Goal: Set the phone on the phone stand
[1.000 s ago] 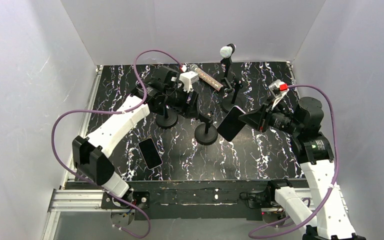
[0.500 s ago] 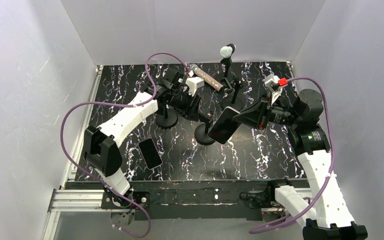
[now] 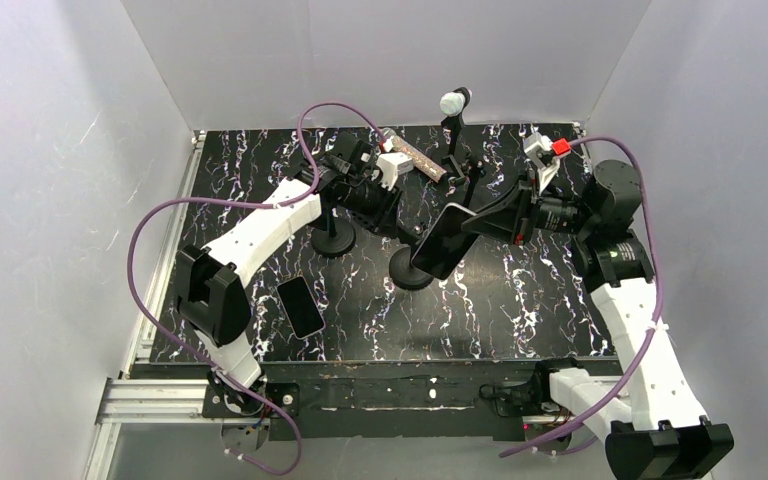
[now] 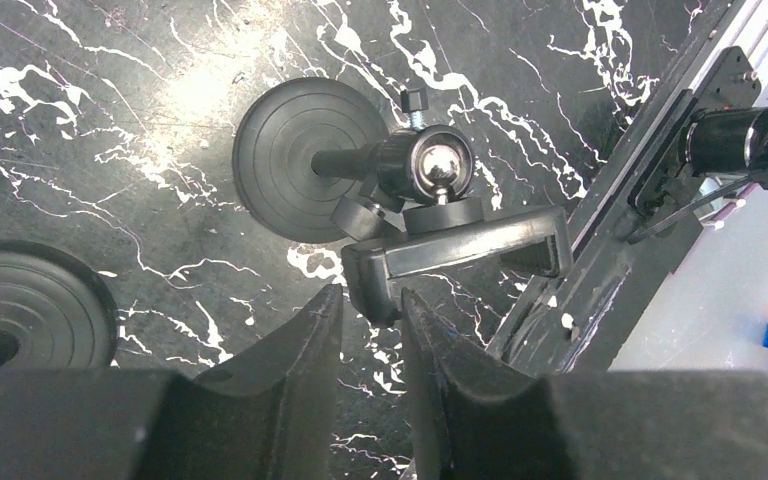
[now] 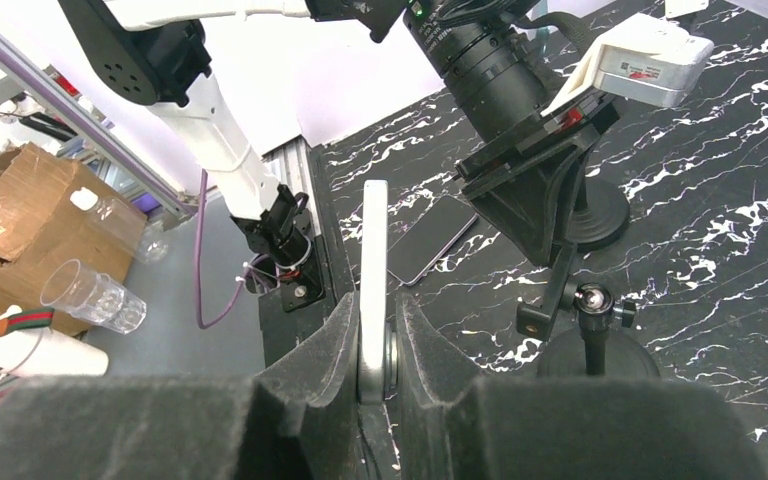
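Black, white-veined bench (image 3: 520, 300) fills the lower middle of the top view, and a second phone (image 3: 301, 306) is seen lying flat at its lower left. At the centre, the phone (image 3: 442, 240) is held tilted, overlapping the phone stand (image 3: 412, 270), and is grasped edge-on by the right gripper (image 5: 371, 325). Just behind, the left gripper (image 4: 370, 297) is set at the stand's clamp (image 4: 460, 238) with its fingers narrowed; whether the clamp is grasped cannot be told.

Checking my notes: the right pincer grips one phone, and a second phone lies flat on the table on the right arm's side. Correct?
Wrong side. The second phone lies flat on the table on the left arm's side, as the top external view shows. The right pincer does grip the other phone.
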`<action>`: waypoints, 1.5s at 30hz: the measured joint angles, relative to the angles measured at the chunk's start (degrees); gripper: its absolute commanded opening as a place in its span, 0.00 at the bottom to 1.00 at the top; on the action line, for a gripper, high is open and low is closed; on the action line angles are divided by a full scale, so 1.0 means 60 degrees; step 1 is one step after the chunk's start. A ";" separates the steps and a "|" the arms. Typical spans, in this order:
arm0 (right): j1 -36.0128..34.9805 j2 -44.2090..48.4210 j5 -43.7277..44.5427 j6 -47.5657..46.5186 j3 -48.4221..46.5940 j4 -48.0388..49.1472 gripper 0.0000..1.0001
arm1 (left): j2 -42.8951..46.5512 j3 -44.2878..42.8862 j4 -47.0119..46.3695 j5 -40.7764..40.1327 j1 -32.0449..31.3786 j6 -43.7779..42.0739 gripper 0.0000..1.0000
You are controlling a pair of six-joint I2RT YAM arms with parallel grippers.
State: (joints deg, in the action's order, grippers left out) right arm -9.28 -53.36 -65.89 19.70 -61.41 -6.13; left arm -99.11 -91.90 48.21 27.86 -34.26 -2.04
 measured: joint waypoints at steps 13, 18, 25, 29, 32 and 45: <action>-0.0882 -0.0827 -0.0051 -0.0033 -0.0382 0.0233 0.01 | 0.0007 0.0004 0.0040 -0.0007 0.0025 -0.0171 0.34; -0.1151 -0.1096 -0.0036 -0.0073 -0.0499 0.0284 0.01 | 0.0087 0.0069 -0.0022 0.0036 0.0022 -0.0127 0.59; -0.1173 -0.1107 -0.0015 -0.0069 -0.0543 0.0382 0.01 | 0.0240 0.0095 -0.0029 0.0222 0.0168 -0.0084 0.58; -0.1173 -0.1118 -0.0025 -0.0058 -0.0681 0.0605 0.01 | 0.0401 0.0098 -0.0022 0.0627 0.0495 -0.0146 0.58; -0.1173 -0.1129 -0.0051 -0.0051 -0.0736 0.0696 0.01 | 0.0455 0.0087 0.0095 0.0987 0.0696 -0.0255 0.56; -0.1220 -0.1359 -0.0055 -0.0022 -0.0750 0.0820 0.01 | -0.0433 -0.0874 0.1184 0.1657 0.0747 -0.0772 0.45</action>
State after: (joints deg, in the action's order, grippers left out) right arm -16.60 -61.52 -66.22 19.57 -65.91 -1.21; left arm -101.71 -97.14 55.31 37.80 -29.78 -6.68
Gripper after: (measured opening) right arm 0.217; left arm 0.465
